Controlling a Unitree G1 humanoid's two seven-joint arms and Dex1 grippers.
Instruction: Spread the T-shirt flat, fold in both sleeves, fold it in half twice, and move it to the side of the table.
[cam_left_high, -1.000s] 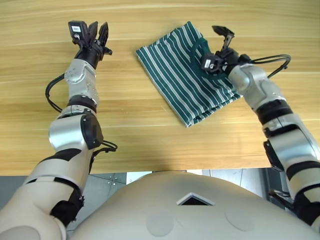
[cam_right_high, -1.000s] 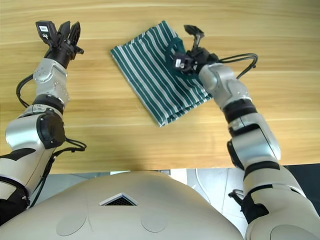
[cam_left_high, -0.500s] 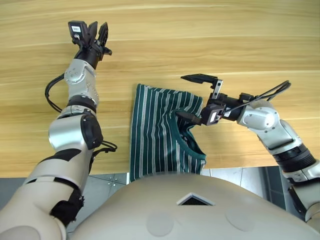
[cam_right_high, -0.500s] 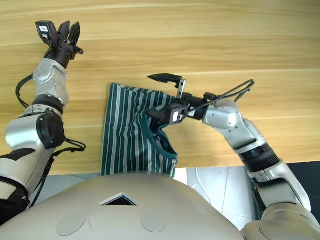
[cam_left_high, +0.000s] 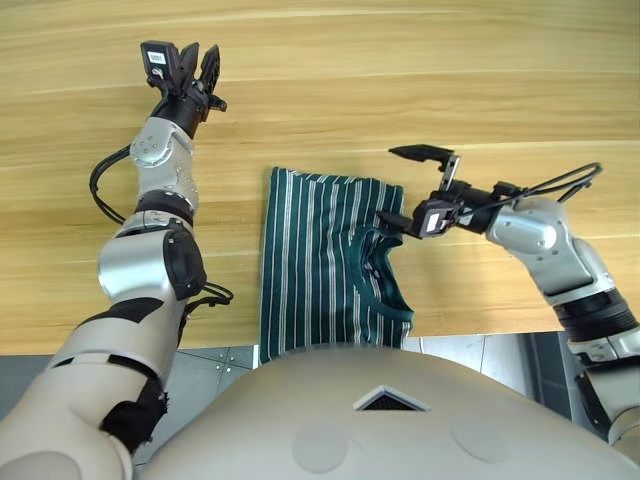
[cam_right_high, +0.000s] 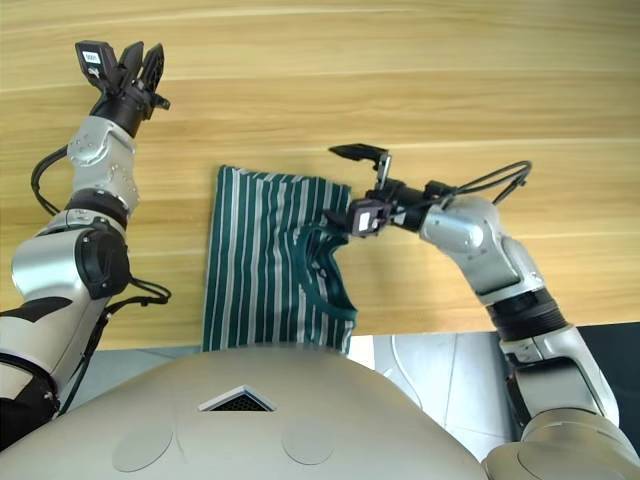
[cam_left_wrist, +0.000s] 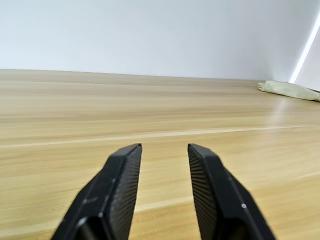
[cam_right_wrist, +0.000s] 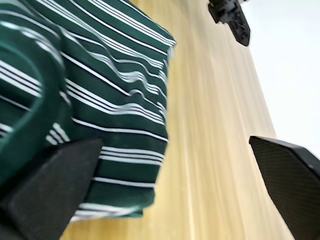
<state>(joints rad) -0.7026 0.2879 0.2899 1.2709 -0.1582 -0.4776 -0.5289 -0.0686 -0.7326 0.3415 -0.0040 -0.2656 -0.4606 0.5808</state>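
Observation:
The green T-shirt (cam_left_high: 320, 262) with white stripes lies folded into a narrow rectangle on the wooden table (cam_left_high: 500, 90). It sits against the table's front edge, with its collar (cam_left_high: 372, 262) on the right side. My right gripper (cam_left_high: 407, 186) stands open at the shirt's right edge, holding nothing. Its lower finger (cam_right_wrist: 50, 187) is over the shirt's collar; I cannot tell whether they touch. My left gripper (cam_left_high: 196, 62) is far off at the table's back left, open and empty, its fingers (cam_left_wrist: 122, 172) spread above bare wood.
The table's front edge (cam_left_high: 470, 337) runs just behind the shirt's near end. A beige cloth-like thing (cam_left_wrist: 290, 90) lies far back on the table, in front of a white wall. The left gripper (cam_right_wrist: 230, 17) appears small in the distance in the right wrist view.
The shirt was dragged from the far middle of the table to the front edge and turned. The right gripper then drew back to the right off the collar. The left arm barely moved.

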